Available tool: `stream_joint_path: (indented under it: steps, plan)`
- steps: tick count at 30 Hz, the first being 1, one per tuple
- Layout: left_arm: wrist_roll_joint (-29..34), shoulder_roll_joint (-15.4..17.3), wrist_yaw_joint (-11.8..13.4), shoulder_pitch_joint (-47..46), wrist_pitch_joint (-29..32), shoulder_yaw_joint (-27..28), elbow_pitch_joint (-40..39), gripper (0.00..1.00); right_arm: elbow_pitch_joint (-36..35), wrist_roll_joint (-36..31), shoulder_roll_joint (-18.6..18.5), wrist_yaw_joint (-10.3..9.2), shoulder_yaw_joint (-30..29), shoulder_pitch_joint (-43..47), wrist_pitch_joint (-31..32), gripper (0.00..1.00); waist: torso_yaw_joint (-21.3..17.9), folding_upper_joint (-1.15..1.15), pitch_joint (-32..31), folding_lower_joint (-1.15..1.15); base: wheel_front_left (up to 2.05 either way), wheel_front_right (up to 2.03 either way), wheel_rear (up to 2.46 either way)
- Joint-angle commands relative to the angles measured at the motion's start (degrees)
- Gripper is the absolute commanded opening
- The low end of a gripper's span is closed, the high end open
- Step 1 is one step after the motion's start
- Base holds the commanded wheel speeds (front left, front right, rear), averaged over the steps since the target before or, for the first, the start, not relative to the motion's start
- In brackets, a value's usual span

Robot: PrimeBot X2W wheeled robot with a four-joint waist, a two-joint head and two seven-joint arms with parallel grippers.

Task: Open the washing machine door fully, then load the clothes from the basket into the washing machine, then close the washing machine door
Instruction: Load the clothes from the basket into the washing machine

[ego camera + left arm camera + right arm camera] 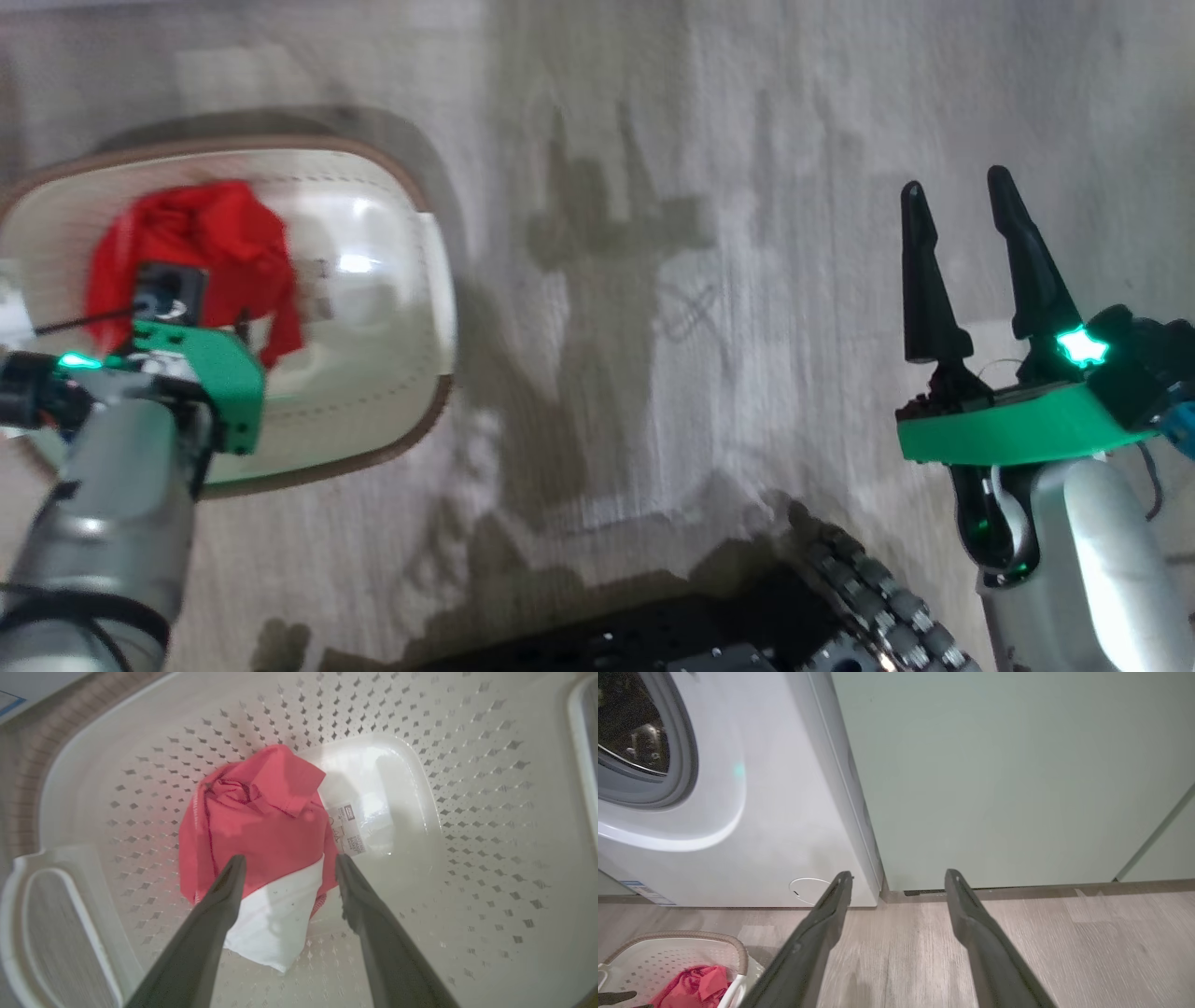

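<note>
The clothes (261, 826), a crumpled red garment with a white band, lie on the bottom of the cream perforated basket (467, 812). My left gripper (290, 857) hangs open just over them, one finger on each side of the white band, gripping nothing. From the head view the basket (411, 280) stands on the floor at the left with the clothes (215, 238) under my left wrist. My right gripper (962, 271) is open and empty above the floor at the right. The washing machine (761, 826) shows its dark drum mouth and grey gasket. The washing machine door is out of view.
Pale green cabinets (1017, 774) stand right of the washer, down to a brown plinth. A round white flap (810, 890) sits low on the washer front. Wood-look floor (700, 280) lies between basket and right arm. My black base (709, 635) is at the bottom.
</note>
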Motion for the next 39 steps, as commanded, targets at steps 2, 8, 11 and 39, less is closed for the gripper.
stream_joint_path:
  steps: [2,8,11,39]
  plan:
    - [1.01,4.01,0.55,-1.68,1.02,0.5,2.21,1.0,-2.03,1.27,-0.26,0.0,1.43,-0.26,-0.52,1.0,-3.7,0.0,3.99,-0.01,0.0,0.0,0.0]
    - [2.51,7.61,1.65,-4.79,2.1,-0.7,6.01,1.0,-2.1,3.39,-0.26,0.0,2.85,-1.2,-0.52,1.0,-6.5,0.0,6.87,-0.01,0.0,0.0,0.0]
    - [2.76,9.41,2.41,-6.11,3.11,-0.9,7.95,1.0,-2.11,4.47,-0.26,0.0,4.24,-1.67,-0.52,1.0,-7.85,0.0,8.38,-0.01,0.0,0.0,0.0]
    - [0.69,13.29,5.23,-13.13,14.71,-2.02,12.6,1.0,-4.47,5.55,-0.26,0.0,4.74,-2.53,-0.52,1.0,-7.99,0.0,16.45,-0.01,0.0,0.0,0.0]
